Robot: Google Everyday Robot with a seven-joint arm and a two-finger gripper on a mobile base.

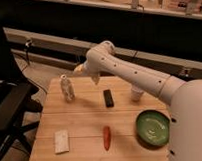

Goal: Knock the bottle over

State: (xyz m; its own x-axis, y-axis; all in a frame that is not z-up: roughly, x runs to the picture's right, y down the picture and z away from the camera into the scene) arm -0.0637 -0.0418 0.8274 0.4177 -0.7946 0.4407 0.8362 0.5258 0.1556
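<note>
small clear ribbed plastic bottle with white cap (67,89) stands upright at the back left of the pale wooden counter (82,118), not yet knocked over, with the released, empty pincer (78,71) hovering near its top.

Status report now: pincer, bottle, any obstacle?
Pincer open, empty, beside bottle top, on its right. Bottle upright on table. Nothing between them.
</note>
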